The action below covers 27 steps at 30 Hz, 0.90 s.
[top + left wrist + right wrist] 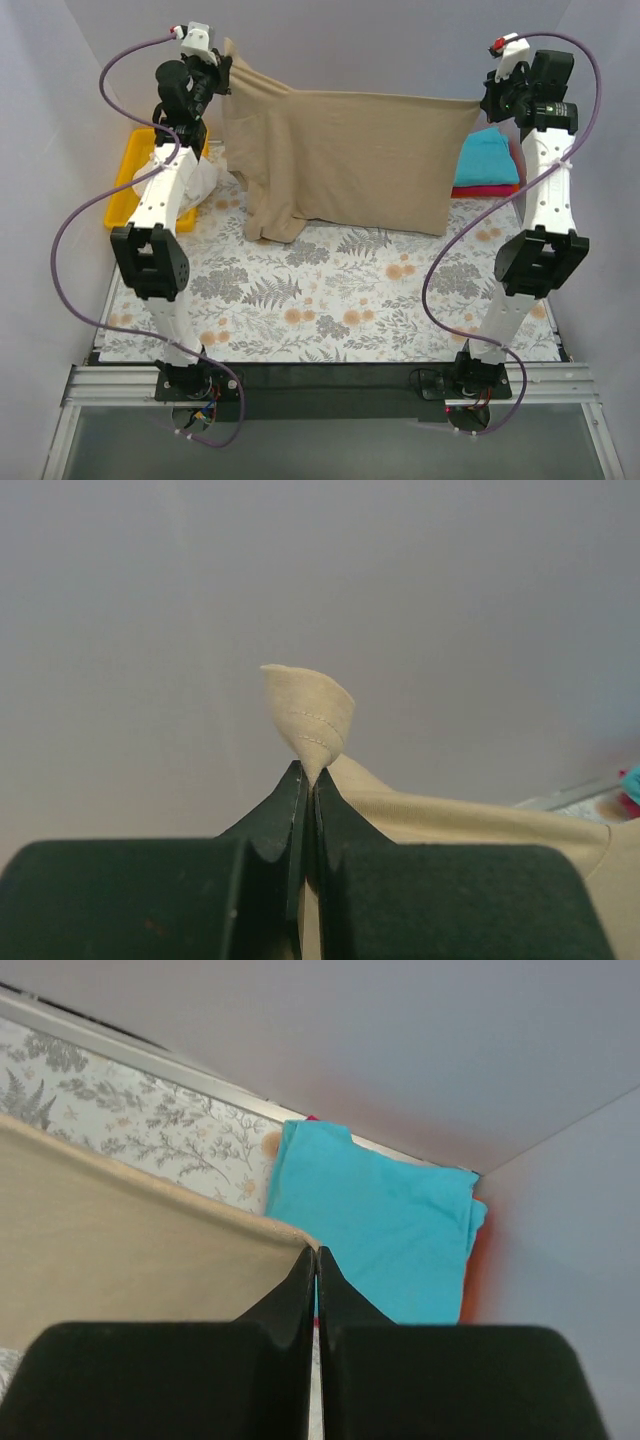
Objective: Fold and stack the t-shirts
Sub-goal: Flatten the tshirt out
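The large tan-khaki t-shirt (345, 160) hangs stretched in the air between both grippers at the far side of the table, its lower edge touching the floral cloth. My left gripper (222, 72) is shut on its left top corner (312, 715). My right gripper (487, 100) is shut on its right top corner (150, 1250). The teal t-shirt (485, 158) lies folded on the red-pink t-shirt (487, 189) at the far right; the teal one also shows in the right wrist view (380, 1230). A white t-shirt (203, 178) lies in the yellow tray.
A yellow tray (128, 178) stands at the far left, behind the left arm. The white cloth printed with ferns and flowers (330, 300) covers the table. Grey walls close in the left, back and right sides.
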Each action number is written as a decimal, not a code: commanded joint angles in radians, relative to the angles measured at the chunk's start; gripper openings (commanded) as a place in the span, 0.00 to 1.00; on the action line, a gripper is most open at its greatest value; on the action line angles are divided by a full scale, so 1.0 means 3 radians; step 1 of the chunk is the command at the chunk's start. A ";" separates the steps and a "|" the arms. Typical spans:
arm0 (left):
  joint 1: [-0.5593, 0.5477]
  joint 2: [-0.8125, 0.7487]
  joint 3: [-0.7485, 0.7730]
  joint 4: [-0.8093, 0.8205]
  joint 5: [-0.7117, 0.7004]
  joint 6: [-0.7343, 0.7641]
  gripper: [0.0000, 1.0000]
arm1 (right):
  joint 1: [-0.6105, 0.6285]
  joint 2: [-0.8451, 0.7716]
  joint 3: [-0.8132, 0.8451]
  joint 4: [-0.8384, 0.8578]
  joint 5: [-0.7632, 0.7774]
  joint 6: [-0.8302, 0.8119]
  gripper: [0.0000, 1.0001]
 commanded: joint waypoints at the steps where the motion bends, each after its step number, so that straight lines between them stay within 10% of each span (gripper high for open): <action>1: 0.0154 0.0445 0.0609 0.0662 -0.0271 -0.0179 0.00 | 0.0030 0.0200 0.0641 0.0573 0.0144 0.0325 0.01; 5: 0.0210 0.1034 0.1860 0.0998 -0.0205 -0.0164 0.00 | 0.0051 0.0156 0.0680 0.1206 0.0532 0.0514 0.01; 11: 0.0220 0.0938 0.1946 0.1909 -0.0087 -0.0016 0.00 | 0.0051 -0.0315 0.0449 0.2345 0.0702 0.0754 0.01; 18: 0.0414 0.0151 0.0715 0.2262 0.0183 -0.0128 0.00 | 0.0051 -0.0601 -0.0279 0.2624 0.0518 0.0586 0.01; 27: 0.0445 -0.1667 -0.2966 0.1826 0.1568 0.0776 0.00 | 0.0056 -0.1638 -0.2658 0.2512 -0.0054 -0.0276 0.01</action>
